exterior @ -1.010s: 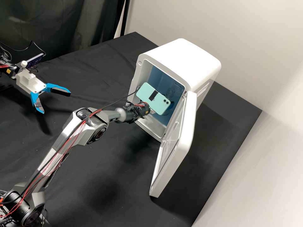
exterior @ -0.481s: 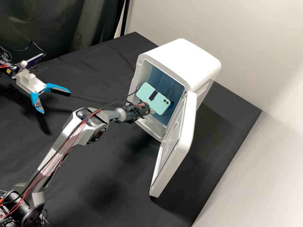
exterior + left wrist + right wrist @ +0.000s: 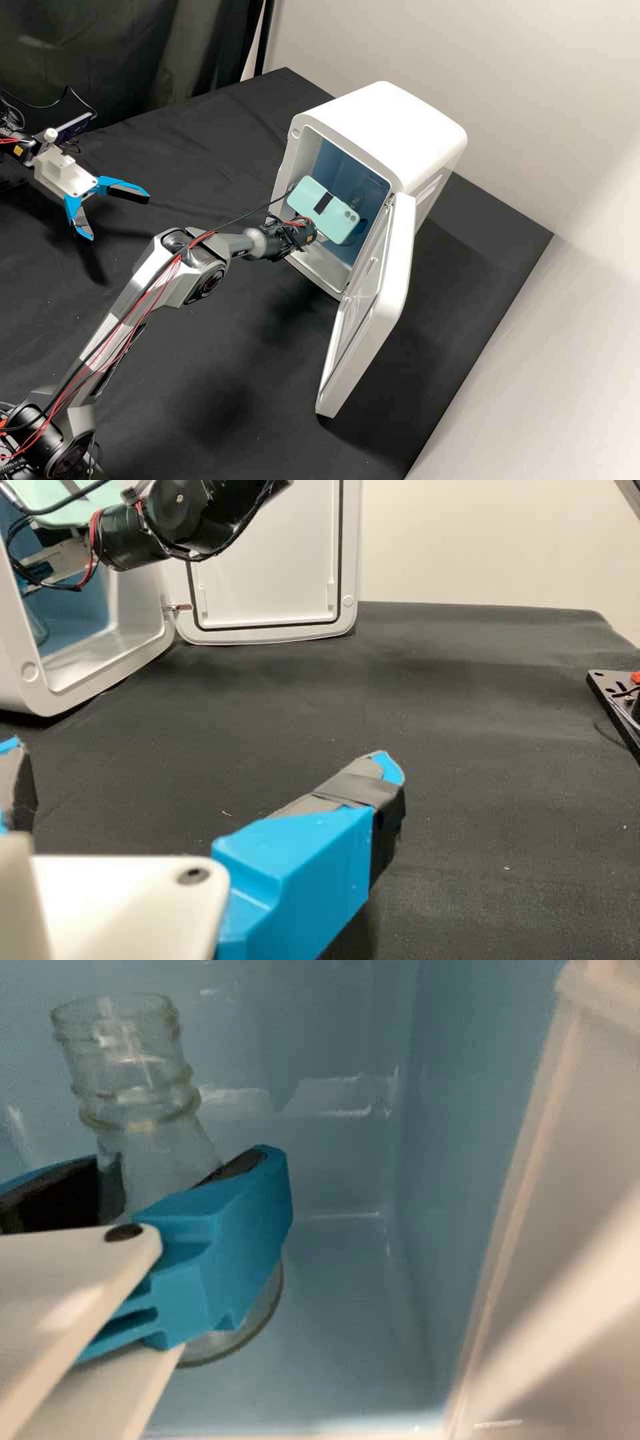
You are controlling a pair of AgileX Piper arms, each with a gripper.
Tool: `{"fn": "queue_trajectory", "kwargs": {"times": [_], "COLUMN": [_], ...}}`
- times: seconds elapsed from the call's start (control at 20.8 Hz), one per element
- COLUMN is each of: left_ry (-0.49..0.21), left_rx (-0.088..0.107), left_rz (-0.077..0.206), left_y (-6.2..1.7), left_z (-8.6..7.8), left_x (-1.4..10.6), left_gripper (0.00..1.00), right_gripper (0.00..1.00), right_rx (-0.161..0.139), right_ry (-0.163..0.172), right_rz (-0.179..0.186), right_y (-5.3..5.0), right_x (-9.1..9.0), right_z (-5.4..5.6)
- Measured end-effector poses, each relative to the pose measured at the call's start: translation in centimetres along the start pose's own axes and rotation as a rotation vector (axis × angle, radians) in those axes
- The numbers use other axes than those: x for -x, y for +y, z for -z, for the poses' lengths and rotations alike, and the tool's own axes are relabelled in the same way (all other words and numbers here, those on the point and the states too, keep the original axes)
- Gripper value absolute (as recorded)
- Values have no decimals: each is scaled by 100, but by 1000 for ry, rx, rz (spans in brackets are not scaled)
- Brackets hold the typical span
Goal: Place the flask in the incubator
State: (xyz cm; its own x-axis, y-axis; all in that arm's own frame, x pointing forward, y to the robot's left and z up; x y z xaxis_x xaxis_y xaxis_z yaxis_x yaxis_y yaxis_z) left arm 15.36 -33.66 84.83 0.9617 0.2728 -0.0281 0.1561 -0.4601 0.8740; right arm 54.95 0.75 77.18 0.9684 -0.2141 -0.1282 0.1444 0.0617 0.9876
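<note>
The white incubator [image 3: 393, 133] stands on the black bench with its door [image 3: 373, 300] swung open toward the front. My right arm's wrist [image 3: 293, 237] is in the opening. Inside the pale blue chamber, a clear glass flask [image 3: 125, 1055] stands upright, its base on the chamber floor. My right gripper [image 3: 170, 1175] is shut on the flask, one blue finger [image 3: 235, 1225] on each side of its body below the neck. My left gripper [image 3: 115, 215] hovers open and empty over the bench at the far left, well away from the incubator [image 3: 90, 650].
The chamber's side wall [image 3: 470, 1160] and the door frame lie close beside the right gripper. A black object with red parts [image 3: 620, 695] sits at the bench edge. A dark curtain hangs behind the left arm. Open bench lies between the left gripper and the incubator.
The right wrist has shifted very slightly at the incubator's opening. The left gripper has stayed where it was.
</note>
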Motion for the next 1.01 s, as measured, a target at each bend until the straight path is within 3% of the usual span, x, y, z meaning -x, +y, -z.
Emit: {"fn": "queue_trajectory", "kwargs": {"times": [0.29,0.77,0.91,0.96,1.01], "left_ry": [0,0,0,0,0], "left_rx": [0,0,0,-3,-4], "left_rz": [0,0,0,-3,-4], "left_y": [0,0,0,6,9], "left_z": [0,0,0,-2,-3], "left_x": [0,0,0,2,3], "left_gripper": [100,100,100,100,100], "right_gripper": [100,100,100,100,100], "right_rx": [21,19,35,19,-21], "right_ry": [-5,-8,8,28,46], "right_rz": [14,19,26,46,66], "right_y": [-13,-17,-23,-54,-71], "right_x": [0,0,0,6,10], "right_z": [-5,-7,7,-2,-26]}}
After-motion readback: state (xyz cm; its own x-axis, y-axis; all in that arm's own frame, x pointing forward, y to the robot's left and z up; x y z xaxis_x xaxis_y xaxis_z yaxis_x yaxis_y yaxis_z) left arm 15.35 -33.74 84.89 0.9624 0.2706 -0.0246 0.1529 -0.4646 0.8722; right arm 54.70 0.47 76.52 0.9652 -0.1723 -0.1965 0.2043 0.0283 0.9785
